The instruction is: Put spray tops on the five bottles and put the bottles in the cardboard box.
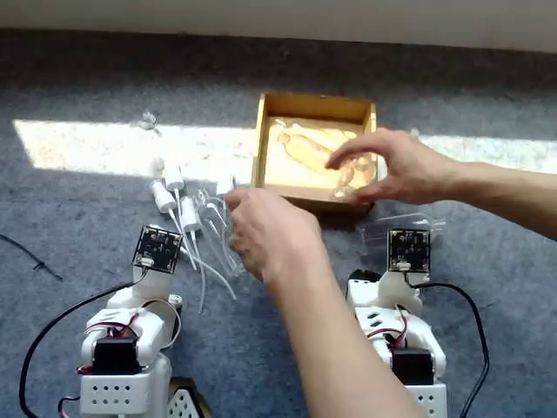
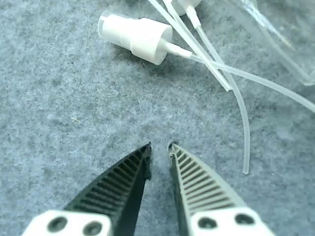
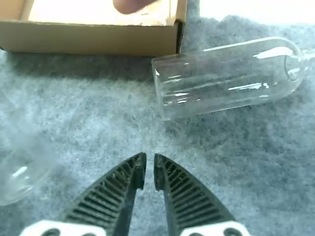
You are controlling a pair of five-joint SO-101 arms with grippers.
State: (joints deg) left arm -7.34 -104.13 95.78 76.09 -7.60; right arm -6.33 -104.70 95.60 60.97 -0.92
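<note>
The cardboard box (image 1: 270, 131) stands at the back centre with a clear bottle (image 1: 306, 152) lying in it. A person's hand (image 1: 409, 170) hovers over the box's right side; another hand (image 1: 265, 231) is over the carpet in front of it. White spray tops (image 1: 174, 196) with long tubes lie left of the box. My left gripper (image 2: 160, 147) is slightly open and empty, just above the carpet, short of a spray top (image 2: 135, 35). My right gripper (image 3: 149, 158) is shut and empty, near a capless clear bottle (image 3: 226, 76) lying beside the box wall (image 3: 93, 37).
Thin tubes (image 2: 241, 113) cross the carpet ahead of the left gripper. Another clear bottle (image 3: 15, 172) lies off to the right gripper's side. The person's forearm (image 1: 331, 340) runs between the left arm (image 1: 157, 248) and the right arm (image 1: 407, 248). A black cable (image 1: 26, 257) lies far left.
</note>
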